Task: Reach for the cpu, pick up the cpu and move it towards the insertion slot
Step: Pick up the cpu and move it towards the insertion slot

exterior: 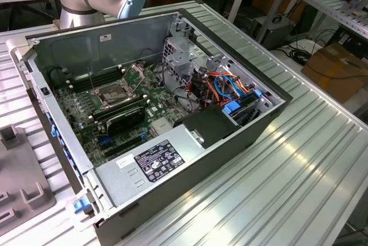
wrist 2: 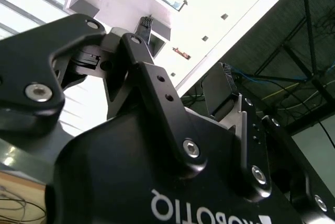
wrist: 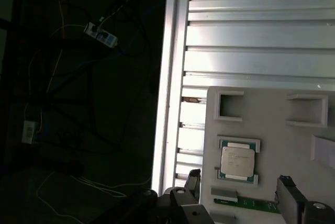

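Reach looks nearly complete: the end effector (wrist: 239,182) hangs wide open, empty, by the cpu (wrist: 238,161), which lies in its white tray (wrist: 272,124) near the edge of the desk (wrist: 251,30); pickup and carry to the insertion slot (exterior: 112,93) remain.

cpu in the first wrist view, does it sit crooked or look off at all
Nothing stands out. The cpu lies flat and square in its recess on the white tray, with the open tool not gripping it.
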Tool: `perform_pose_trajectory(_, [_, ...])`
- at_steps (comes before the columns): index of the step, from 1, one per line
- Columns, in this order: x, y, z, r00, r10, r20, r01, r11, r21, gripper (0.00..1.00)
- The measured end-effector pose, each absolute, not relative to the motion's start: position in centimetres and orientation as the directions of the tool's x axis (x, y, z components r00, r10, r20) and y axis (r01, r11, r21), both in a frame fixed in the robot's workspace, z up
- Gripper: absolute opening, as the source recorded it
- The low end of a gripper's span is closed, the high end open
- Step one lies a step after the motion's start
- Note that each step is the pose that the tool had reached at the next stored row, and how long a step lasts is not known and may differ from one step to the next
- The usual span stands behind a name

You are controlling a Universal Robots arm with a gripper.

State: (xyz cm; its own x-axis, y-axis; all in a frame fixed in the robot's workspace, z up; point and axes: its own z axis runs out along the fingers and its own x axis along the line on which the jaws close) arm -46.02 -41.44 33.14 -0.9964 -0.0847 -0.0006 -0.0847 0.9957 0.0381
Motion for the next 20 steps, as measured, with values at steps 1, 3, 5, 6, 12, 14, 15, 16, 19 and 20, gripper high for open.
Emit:
perform_pose_trajectory(1, [-46.0,-41.5,33.1,-0.996,-0.085,-0.001,-0.085,0.996,0.038,0.66])
perform_pose_trajectory(3, [-46.0,-41.5,32.9,-0.996,-0.085,-0.001,-0.085,0.996,0.039,0.66])
perform_pose_trajectory(5, [-46.0,-41.5,32.8,-0.996,-0.085,-0.001,-0.085,0.996,0.039,0.66])
perform_pose_trajectory(6, [-46.0,-41.5,32.7,-0.996,-0.085,-0.001,-0.085,0.996,0.039,0.66])
perform_pose_trajectory(12, [-46.0,-41.5,31.9,-0.996,-0.085,-0.001,-0.085,0.996,0.039,0.66])
perform_pose_trajectory(14, [-46.0,-41.5,31.7,-0.996,-0.085,0.0,-0.085,0.996,0.039,0.66])
perform_pose_trajectory(15, [-46.0,-41.6,31.6,-0.996,-0.085,-0.001,-0.085,0.996,0.039,0.66])
perform_pose_trajectory(16, [-46.0,-41.6,31.5,-0.996,-0.085,-0.001,-0.085,0.996,0.04,0.66])
perform_pose_trajectory(19, [-45.9,-41.7,31.4,-0.996,-0.085,0.0,-0.085,0.996,0.04,0.66])
perform_pose_trajectory(20, [-45.9,-41.7,31.3,-0.996,-0.085,0.0,-0.085,0.996,0.04,0.66])
